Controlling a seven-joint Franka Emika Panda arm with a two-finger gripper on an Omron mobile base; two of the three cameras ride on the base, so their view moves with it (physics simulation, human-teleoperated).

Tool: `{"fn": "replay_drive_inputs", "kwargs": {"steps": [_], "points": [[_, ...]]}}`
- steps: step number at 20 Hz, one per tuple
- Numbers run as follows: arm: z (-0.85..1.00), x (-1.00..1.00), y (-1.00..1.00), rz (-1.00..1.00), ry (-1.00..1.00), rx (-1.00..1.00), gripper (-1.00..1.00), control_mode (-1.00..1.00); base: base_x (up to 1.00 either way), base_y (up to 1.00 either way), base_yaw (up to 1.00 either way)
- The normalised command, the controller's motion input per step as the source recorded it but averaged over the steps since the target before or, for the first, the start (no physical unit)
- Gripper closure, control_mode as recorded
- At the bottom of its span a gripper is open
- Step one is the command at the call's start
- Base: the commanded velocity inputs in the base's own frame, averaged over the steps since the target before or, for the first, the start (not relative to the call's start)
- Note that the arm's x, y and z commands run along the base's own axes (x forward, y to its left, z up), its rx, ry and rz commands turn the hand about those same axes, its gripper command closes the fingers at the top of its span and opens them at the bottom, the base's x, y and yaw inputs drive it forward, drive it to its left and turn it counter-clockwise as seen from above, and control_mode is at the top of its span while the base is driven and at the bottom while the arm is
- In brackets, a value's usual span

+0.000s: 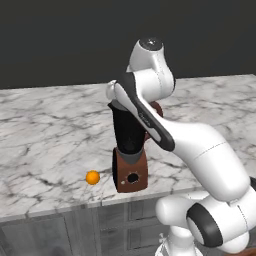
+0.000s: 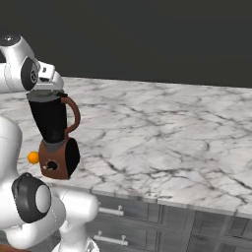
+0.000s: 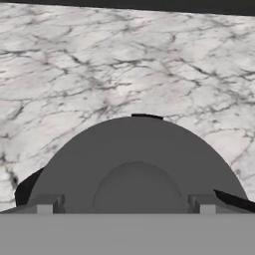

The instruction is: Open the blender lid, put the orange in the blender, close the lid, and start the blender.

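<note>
tool [image 3: 126, 206]: jaws spread wide, sitting right over the round dark-grey blender lid [image 3: 137, 164], one fingertip either side of its raised knob | lid still on the tall dark jar blender [image 1: 129, 150] | small bright orange ball [image 1: 92, 177] down on the marble bench [image 1: 45, 130], beside the reddish-brown base, well below the tool

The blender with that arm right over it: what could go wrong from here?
The open gripper straddles the knob of the blender lid; closing off-centre, it could slip. The blender stands near the counter's front edge, so a tug might tip it. The orange beside it could roll away.
</note>
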Motion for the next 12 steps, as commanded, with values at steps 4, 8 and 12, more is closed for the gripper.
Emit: {"fn": "replay_drive_inputs", "kwargs": {"steps": [4,8,12], "points": [[-0.47,-0.22,-0.01,0.06,0.00,0.00,-1.00,-1.00,0.00,0.00,0.00],[-0.50,-0.03,0.01,0.06,0.04,-0.01,-1.00,-1.00,0.00,0.00,0.00],[-0.57,0.00,0.05,0.04,0.12,-0.03,-1.00,-1.00,0.00,0.00,0.00]]}}
